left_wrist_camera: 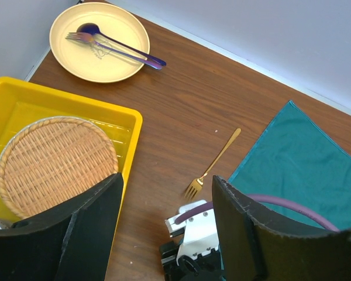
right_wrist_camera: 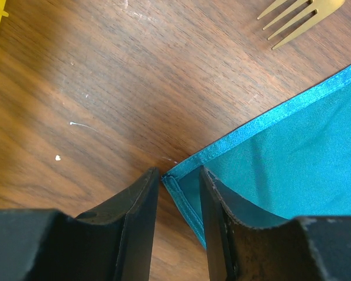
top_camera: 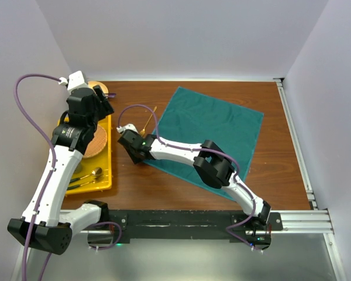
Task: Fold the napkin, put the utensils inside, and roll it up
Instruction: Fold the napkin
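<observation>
The teal napkin (top_camera: 213,132) lies spread flat and unfolded on the tabletop (top_camera: 164,187). The right gripper (right_wrist_camera: 178,175) sits low at the napkin's leftmost corner, its jaws parted only narrowly, with the hemmed corner tip lying between them, not pinched. A gold fork (left_wrist_camera: 213,164) lies just beside the napkin's left edge, not touching it. Well left of the napkin, the left gripper (left_wrist_camera: 167,181) hangs over a yellow tray (left_wrist_camera: 23,105), jaws wide apart and empty.
</observation>
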